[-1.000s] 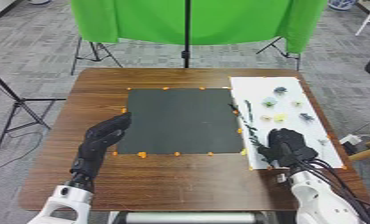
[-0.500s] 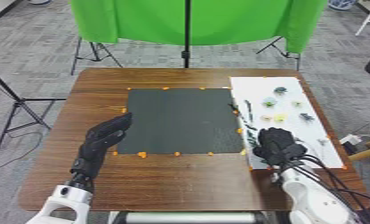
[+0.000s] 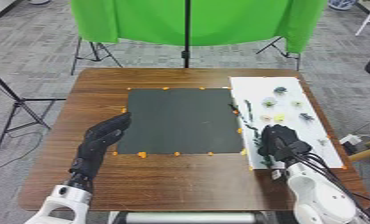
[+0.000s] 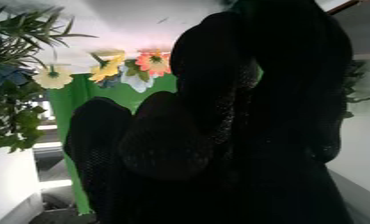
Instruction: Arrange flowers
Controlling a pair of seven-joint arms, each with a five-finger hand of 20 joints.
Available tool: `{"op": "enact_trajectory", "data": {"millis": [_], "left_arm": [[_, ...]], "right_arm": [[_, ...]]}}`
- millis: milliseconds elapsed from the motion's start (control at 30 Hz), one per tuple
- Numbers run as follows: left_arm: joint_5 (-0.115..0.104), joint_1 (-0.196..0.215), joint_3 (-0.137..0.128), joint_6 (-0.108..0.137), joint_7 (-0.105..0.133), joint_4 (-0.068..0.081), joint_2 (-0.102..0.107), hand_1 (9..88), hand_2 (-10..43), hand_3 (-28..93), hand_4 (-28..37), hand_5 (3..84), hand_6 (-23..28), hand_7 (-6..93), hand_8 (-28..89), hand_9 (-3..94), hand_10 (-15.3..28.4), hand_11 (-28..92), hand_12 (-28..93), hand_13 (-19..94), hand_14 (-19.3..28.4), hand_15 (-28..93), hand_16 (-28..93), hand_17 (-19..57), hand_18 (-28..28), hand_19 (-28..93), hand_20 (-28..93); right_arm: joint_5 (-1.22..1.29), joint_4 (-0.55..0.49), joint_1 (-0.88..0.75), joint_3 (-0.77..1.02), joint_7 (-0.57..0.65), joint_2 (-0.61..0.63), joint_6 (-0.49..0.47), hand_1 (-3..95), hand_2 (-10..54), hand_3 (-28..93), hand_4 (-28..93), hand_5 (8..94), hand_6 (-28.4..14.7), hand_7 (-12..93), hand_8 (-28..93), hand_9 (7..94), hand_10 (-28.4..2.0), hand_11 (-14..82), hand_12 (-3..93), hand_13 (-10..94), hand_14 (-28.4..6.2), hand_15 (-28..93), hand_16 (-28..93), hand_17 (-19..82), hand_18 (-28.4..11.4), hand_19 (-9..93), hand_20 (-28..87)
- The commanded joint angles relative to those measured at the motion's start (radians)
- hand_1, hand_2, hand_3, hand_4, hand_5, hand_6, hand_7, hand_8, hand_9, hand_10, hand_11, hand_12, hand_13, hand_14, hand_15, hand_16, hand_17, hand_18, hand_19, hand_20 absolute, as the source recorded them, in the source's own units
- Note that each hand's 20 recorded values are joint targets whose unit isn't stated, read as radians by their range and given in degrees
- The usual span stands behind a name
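At four o'clock on the table (image 3: pixel 181 180), see the right hand (image 3: pixel 285 139) over the sheet (image 3: pixel 260 85), beside the sprigs (image 3: pixel 256 140); cannot tell whether gripping anything. Find flowers (image 3: pixel 279 118) from that hand's eleven to one o'clock, loose. Expect light, bendy sprigs and fragile flowers; best to pinch sprigs midway, flowers from beneath. At eight o'clock, see the left hand (image 3: pixel 105 133), fingers relaxed, holding nothing.

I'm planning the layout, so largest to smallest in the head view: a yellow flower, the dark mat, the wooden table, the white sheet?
1. Wooden table
2. Dark mat and white sheet: too alike to rank
3. Yellow flower
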Motion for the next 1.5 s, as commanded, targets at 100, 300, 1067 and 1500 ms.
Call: {"op": "enact_trajectory", "data": {"millis": [100,300,1067,1500], "left_arm": [[-0.099,-0.008,0.005,0.085,0.015,0.044,0.081,27.8,-7.4,63,-15.1,47.1,1.9,7.9,-6,43.2,11.3,9,14,31,14.8,8,4,1.4,13.2,2,19],[-0.163,-0.033,0.006,0.167,0.059,0.088,0.128,26.7,-6.8,64,-15.5,47.7,2.0,8.4,-6,43.8,11.5,9,14,32,14.8,8,4,1.9,13.1,2,19],[-0.270,-0.073,0.064,0.394,0.156,0.196,0.189,15.4,-3.8,70,-28.1,43.7,1.2,6.0,-6,42.0,10.9,7,11,25,9.4,6,-2,2.3,6.8,1,14],[-0.274,-0.085,0.087,0.352,0.139,0.199,0.187,16.9,-4.4,69,-28.1,43.9,1.6,6.2,-6,41.7,11.0,7,11,25,9.9,6,-2,2.0,7.3,1,13]], "right_arm": [[0.098,-0.086,0.115,-0.044,0.007,0.062,0.037,85.6,-9.5,-28,71,75.2,-0.6,42,30,87.8,-9.7,41.3,39.7,89,-3.4,69,32,70,-10.5,93,59],[0.187,-0.089,0.236,-0.154,0.037,0.008,0.005,85.5,-9.5,-28,71,74.5,-0.7,43,30,87.8,-9.6,42.2,38.9,89,-3.2,69,32,71,-10.1,93,59],[0.431,0.342,0.685,-0.598,0.143,-0.481,-0.065,85.8,-9.5,-28,71,74.0,-0.9,46,26,88.2,-9.5,43.1,37.4,91,-2.6,69,32,72,-9.3,93,59],[0.401,0.464,0.666,-0.594,0.179,-0.561,-0.035,86.8,-9.5,-28,65,73.1,-1.0,47,22,88.8,-9.8,41.5,35.9,92,-1.8,65,31,72,-7.7,93,54]]}}
